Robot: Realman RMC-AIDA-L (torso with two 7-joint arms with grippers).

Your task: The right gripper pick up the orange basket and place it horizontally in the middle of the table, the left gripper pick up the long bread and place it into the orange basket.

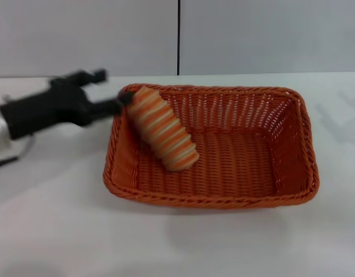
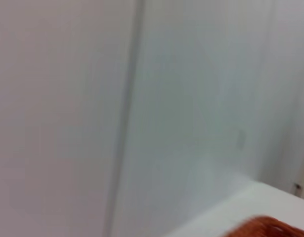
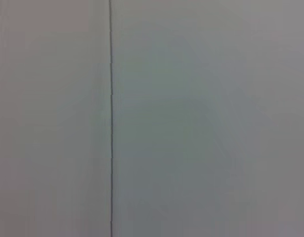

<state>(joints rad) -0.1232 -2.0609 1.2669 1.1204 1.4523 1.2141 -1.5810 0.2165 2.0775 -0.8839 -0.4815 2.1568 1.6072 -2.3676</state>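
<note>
- White table (image 1: pixel 62 231), with a pale wall (image 1: pixel 252 34) behind it; a dark vertical seam (image 1: pixel 178 37) divides the wall panels.
- Orange basket (image 1: pixel 292 150): large rectangular woven piece with a braided rim, set lengthwise across the middle of the table, open side up. One edge of its rim also shows in a corner of the left wrist view (image 2: pixel 263 228).
- Left gripper (image 1: pixel 111 92): black, reaching in from the robot's left, just outside the basket's left rim. Its two fingers are spread apart, one raised, the other pointing at the upper end of the loaf; they grasp nothing.
- Long bread (image 1: pixel 163 130): orange-and-cream striped loaf, inside the basket at its left side, lying on a slant with its upper end leaning on the left rim and its lower end down on the basket floor.
- Right gripper: out of sight in all views; the right wrist view shows only wall.
</note>
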